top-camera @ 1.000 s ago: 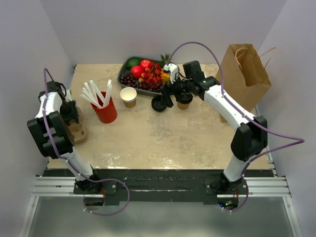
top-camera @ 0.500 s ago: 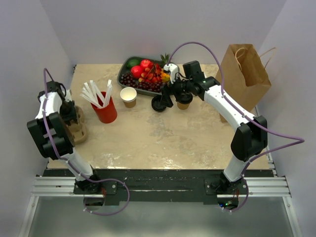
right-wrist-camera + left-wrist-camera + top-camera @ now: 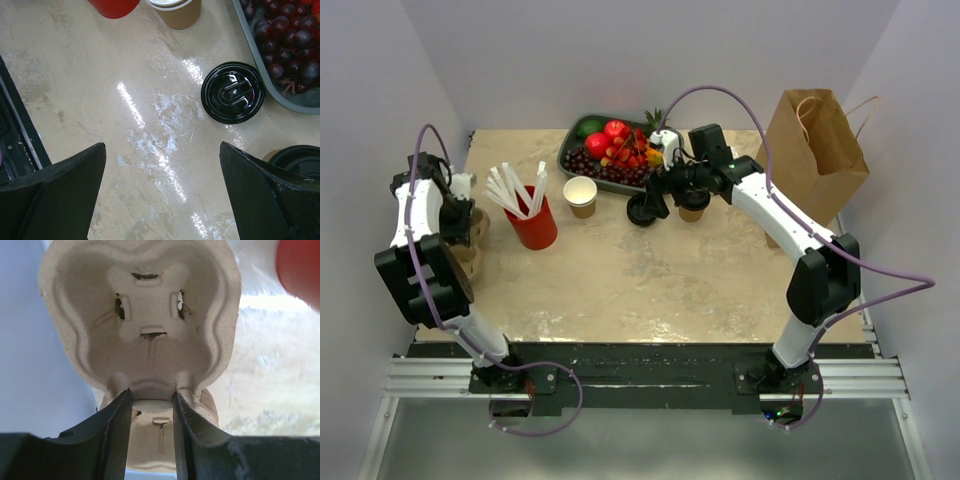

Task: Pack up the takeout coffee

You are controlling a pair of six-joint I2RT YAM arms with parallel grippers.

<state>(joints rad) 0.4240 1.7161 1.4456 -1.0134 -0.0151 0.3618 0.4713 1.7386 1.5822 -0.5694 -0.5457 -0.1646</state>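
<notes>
The takeout coffee (image 3: 693,204), a small brown cup with a black lid, stands near the fruit tray; in the right wrist view its lid (image 3: 300,159) shows at the lower right edge. My right gripper (image 3: 660,194) (image 3: 162,152) hangs open just left of it, with only bare table between the fingers. A loose black lid (image 3: 642,211) (image 3: 233,92) lies beside it. At the far left, my left gripper (image 3: 463,222) (image 3: 152,401) is shut on the middle ridge of a pale pulp cup carrier (image 3: 470,240) (image 3: 145,325).
A red cup with white straws (image 3: 532,216) and a lidless brown cup (image 3: 581,195) (image 3: 176,12) stand mid-left. The grey fruit tray (image 3: 569,157) (image 3: 280,102) is at the back. A tall brown paper bag (image 3: 815,150) stands at the back right.
My left jaws narrowed onto the cup carrier, and that arm rose a little with it. The right arm has stayed still.
</notes>
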